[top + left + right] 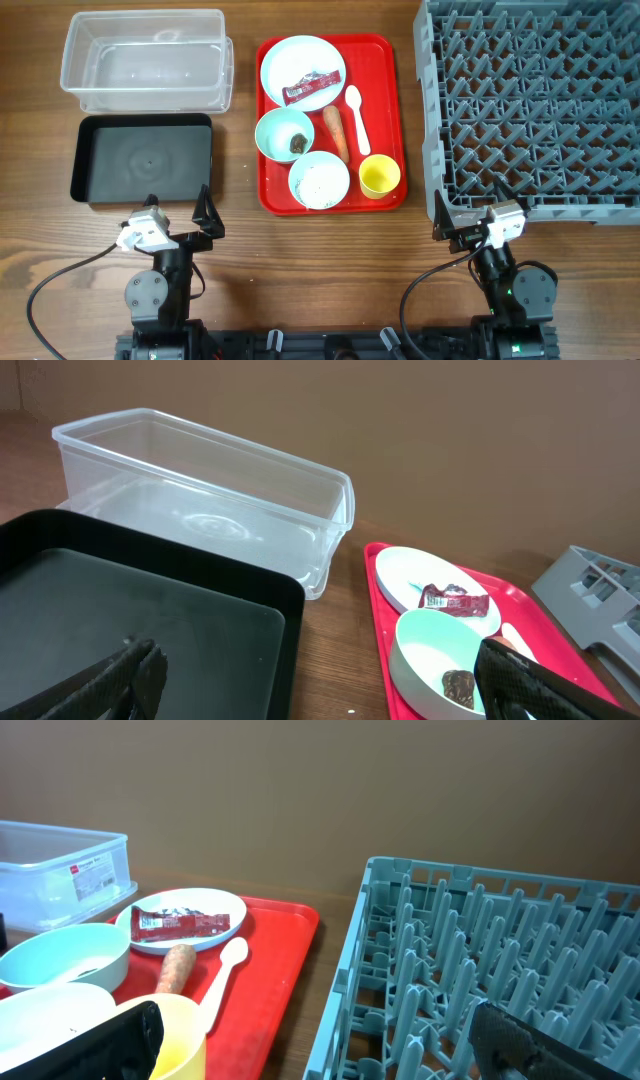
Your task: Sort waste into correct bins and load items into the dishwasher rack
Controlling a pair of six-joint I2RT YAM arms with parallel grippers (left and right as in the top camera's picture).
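Clear bin (145, 55), black bin (142, 160), rack (530, 100) empty; waste (312, 88), dishes (290, 55) all on red tray (385, 60); left pincer (178, 212), right pincer (468, 208) agape, holding nothing

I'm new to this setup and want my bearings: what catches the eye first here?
The bright red tray at the middle of the table stands out, holding a carrot, a yellow cup and a red snack wrapper lying on a pale blue plate. To its right sits the big grey dishwasher rack; to its left a clear tub lies behind a black tub, both empty.
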